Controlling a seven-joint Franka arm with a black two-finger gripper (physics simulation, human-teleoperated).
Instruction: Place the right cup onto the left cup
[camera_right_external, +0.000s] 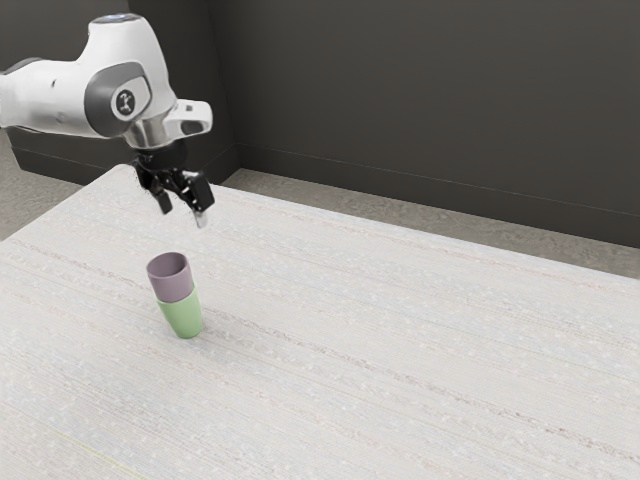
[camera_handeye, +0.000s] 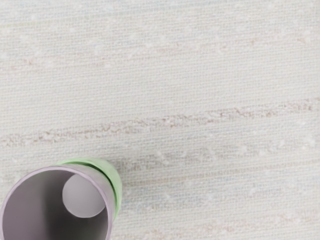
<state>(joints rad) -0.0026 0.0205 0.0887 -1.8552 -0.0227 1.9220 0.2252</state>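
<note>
Dark wall behind, a strip of speckled floor at its foot; in front, a pale, faintly striped tabletop. Two cups on it, together in one stack. You have the purple cup on top, mouth up, its base down inside the mouth of the green cup, which stands on the tabletop. In the wrist view you can see green rim curving close around part of the purple wall; whether the purple cup is seated as deep as it will go, you cannot tell from these angles.

Claw released: fingers parted, nothing between them, hanging above the stack and well apart from it. The arm reaches in from the exterior view's left.

Progress, as you might judge it: placing looks done, release looks done, clearance looks ample. Which cup was meant as right and which as left, you cannot confirm with both in one column; one cup does sit on the other. Nothing more seems needed beyond holding clear. Your main risk would be coming down again and knocking the upper rim, which could tip the pair.
</note>
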